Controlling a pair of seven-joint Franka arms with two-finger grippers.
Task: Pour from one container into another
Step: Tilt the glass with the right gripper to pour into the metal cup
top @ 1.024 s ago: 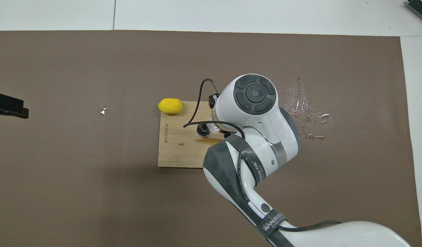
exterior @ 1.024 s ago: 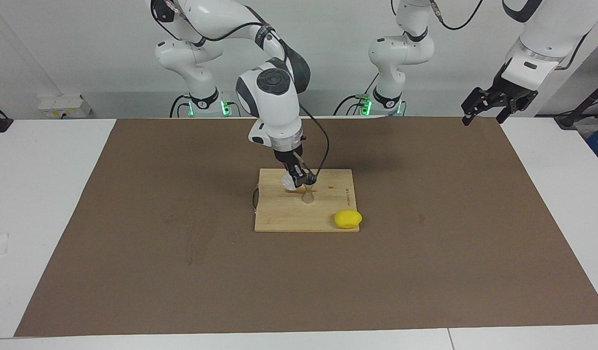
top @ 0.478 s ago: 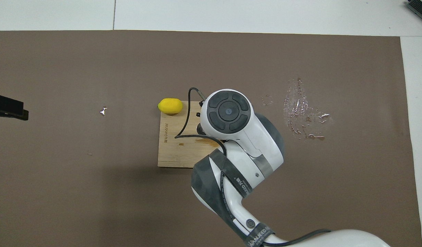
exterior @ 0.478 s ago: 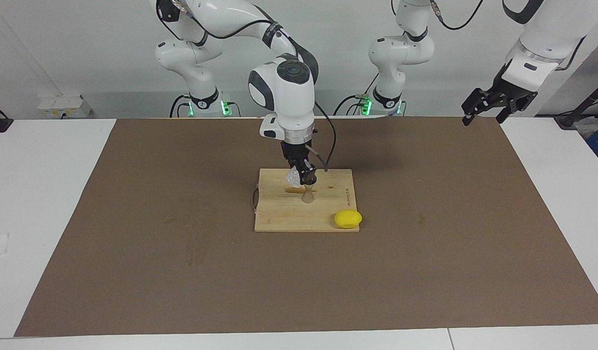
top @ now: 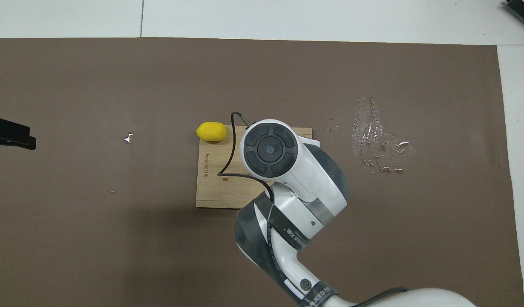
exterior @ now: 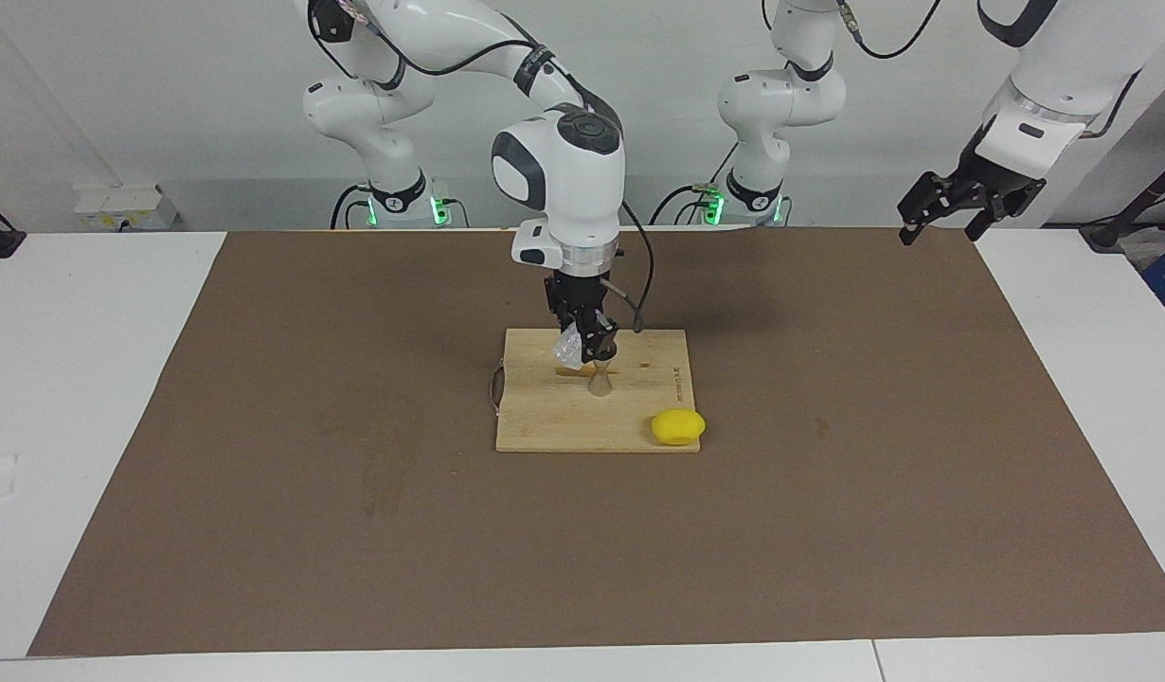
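Table (exterior: 90, 379) carries brown mat (exterior: 355, 474); wooden board (exterior: 545, 417) on mat.

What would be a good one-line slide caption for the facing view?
Right gripper holds a tilted glass cup over the metal jigger on a wooden board; left gripper waits aside.

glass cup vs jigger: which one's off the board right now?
The clear glass cup: the right gripper holds it tilted in the air over the cutting board. The metal jigger stands upright on the board, ungripped.
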